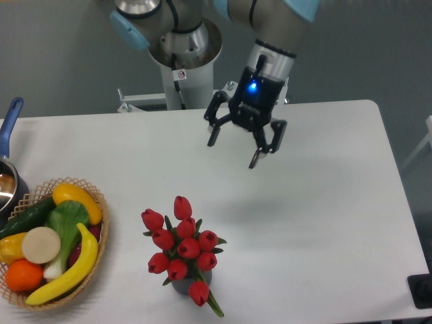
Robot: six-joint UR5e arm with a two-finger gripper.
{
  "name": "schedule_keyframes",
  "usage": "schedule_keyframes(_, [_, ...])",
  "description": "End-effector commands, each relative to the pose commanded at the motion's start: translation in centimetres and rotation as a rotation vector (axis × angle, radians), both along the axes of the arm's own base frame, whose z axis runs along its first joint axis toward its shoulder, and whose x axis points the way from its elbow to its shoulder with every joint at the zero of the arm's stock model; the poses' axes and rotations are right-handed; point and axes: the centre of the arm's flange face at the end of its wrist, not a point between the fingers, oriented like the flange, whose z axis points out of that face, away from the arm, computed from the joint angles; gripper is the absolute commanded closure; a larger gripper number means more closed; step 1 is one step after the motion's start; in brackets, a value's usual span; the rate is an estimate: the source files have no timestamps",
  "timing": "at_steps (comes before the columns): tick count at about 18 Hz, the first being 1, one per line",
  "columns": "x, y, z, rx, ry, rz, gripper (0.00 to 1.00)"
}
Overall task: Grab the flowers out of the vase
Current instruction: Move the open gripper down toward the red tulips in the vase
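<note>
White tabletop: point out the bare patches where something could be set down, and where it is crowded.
The white tabletop is bare on its whole right side, from the red tulip bunch in the dark grey vase to the right edge. The far-left strip is also free. Crowded: the woven basket of fruit and vegetables and blue-handled metal pot at the left edge.
</note>
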Motion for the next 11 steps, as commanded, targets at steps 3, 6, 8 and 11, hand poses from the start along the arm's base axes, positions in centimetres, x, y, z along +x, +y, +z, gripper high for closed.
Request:
schedule_keyframes(3, [-1.3,2.3,-1.0,0.074,-0.043,-0.041,0.00])
schedule_keyframes(6, [-2.8,3.5,-1.6,0.080,-0.052,-0.051,0.00])
schedule_keyframes(8, [-3.6,4.7,-1.9,0.080,-0.050,-0.062,0.00])
schedule_keyframes(11, [-4.4,6.3,-2.9,0.077,-0.060,-0.078,0.00])
